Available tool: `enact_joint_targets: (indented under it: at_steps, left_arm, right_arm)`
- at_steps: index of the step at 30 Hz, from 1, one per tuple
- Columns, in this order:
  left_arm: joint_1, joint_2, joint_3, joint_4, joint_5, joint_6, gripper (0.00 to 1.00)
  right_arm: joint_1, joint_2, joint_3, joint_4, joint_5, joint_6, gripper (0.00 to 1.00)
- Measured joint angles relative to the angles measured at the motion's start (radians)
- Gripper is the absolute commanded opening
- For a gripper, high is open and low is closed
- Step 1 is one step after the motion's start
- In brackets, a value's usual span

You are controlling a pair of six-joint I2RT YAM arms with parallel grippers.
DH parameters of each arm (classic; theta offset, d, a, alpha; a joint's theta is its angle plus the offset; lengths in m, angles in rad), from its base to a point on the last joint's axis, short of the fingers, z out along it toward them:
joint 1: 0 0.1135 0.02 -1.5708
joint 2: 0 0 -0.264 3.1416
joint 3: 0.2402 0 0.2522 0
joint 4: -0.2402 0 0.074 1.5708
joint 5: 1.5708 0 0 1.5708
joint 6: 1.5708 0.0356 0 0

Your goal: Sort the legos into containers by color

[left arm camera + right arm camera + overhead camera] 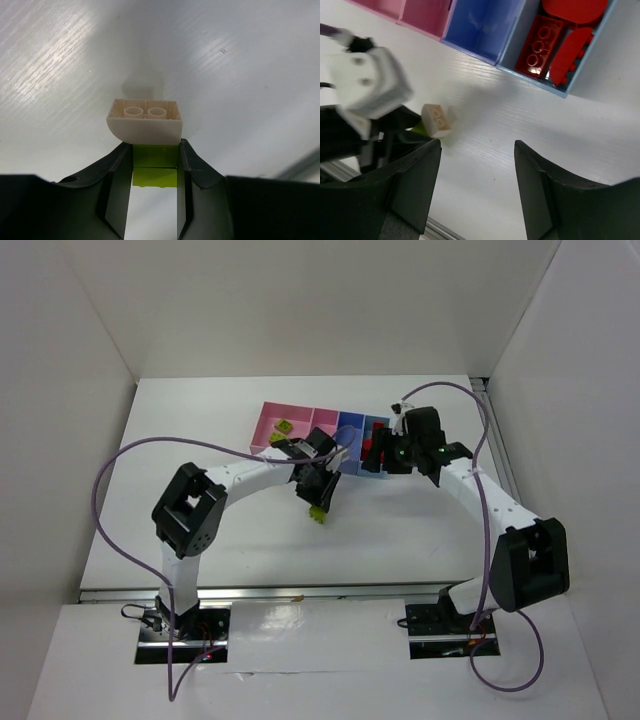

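Observation:
My left gripper [155, 150] is shut on a yellow-green lego [155, 167], held just above the table. A whitish lego [145, 122] sits flush against its far end; I cannot tell whether they are joined. The pair also shows in the right wrist view, whitish [438, 120]. In the top view the left gripper [318, 502] is in front of the containers [268, 412]. My right gripper [477, 145] is open and empty, over the table just in front of the light blue bin [600, 42] holding red legos [540, 45]; in the top view the right gripper [383, 455] hovers at that bin.
The wide pink bin holds yellow-green legos [284, 427]. The other light blue bin [480, 25] shows no bricks. White walls enclose the table on three sides. The left arm's wrist [367, 80] is close to my right gripper's left finger.

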Motion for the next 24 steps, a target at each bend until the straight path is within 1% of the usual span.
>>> enact_joint_targets:
  at_steps: [5, 8, 13, 15, 19, 24]
  left_arm:
    - [0.079, -0.082, 0.002, -0.033, 0.171, 0.057, 0.0]
    - [0.106, -0.114, 0.026, -0.052, 0.276, 0.092, 0.0]
    - [0.111, -0.121, 0.055, -0.082, 0.414, 0.14, 0.0]
    - [0.111, -0.121, 0.067, -0.1, 0.443, 0.146, 0.0]
    - [0.111, -0.121, 0.094, -0.12, 0.468, 0.163, 0.0]
    - [0.114, -0.121, 0.105, -0.122, 0.467, 0.163, 0.0]
  right_arm:
    - [-0.122, 0.001, -0.067, 0.027, -0.159, 0.054, 0.67]
    - [-0.134, 0.006, -0.078, 0.06, -0.264, 0.101, 0.67]
    - [-0.132, 0.027, -0.072, 0.102, -0.39, 0.168, 0.67]
    - [-0.127, 0.065, -0.055, 0.105, -0.422, 0.186, 0.71]
    - [-0.111, 0.108, -0.068, 0.134, -0.466, 0.247, 0.72]
    - [-0.079, 0.146, -0.085, 0.214, -0.539, 0.317, 0.74]
